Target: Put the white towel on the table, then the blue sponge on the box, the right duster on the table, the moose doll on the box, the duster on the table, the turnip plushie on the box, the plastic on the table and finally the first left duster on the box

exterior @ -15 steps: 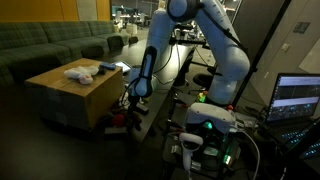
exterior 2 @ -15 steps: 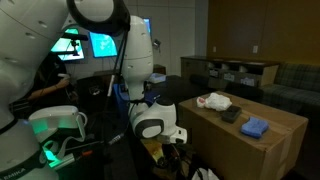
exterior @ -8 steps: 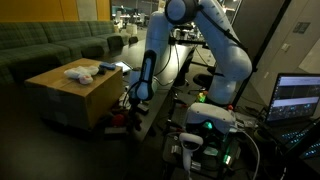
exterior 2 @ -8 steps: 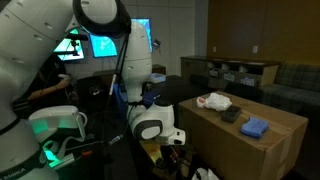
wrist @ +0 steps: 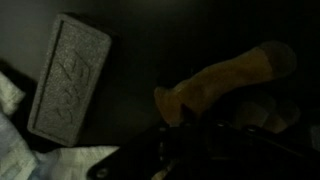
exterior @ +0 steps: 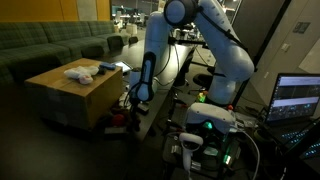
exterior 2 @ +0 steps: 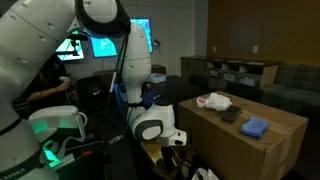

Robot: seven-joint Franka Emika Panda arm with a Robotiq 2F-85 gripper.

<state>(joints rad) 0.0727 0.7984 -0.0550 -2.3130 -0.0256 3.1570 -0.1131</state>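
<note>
The finding for this moment is that the gripper [wrist: 190,128] has gone from wide apart to nearly closed, while in both exterior views the arm has barely shifted from its low position beside the box [exterior: 70,100]. In the wrist view the narrowed fingers meet the near end of a tan plush limb [wrist: 235,72], which lies on a dark surface taken to be the table [wrist: 220,20]. In my judgement they pinch it, and this is the pick-up of the moose doll for one of the later steps. A grey block [wrist: 68,75] lies apart from the toy on the same surface, with a scrap of white cloth [wrist: 8,110], possibly the white towel, at the frame edge. On the box top the blue sponge [exterior 2: 255,127] rests near one corner, and close to it a small dark item [exterior 2: 231,115], perhaps an eraser, lies beside a white soft object [exterior 2: 213,101]. Limitations: the wrist picture is dim and blurred and the fingertips merge into shadow. The view of the toy is cut short, so its identity as the moose doll is unconfirmed. In the first exterior view the gripper is too dark to make out, and the table beneath it cannot be inspected.
</note>
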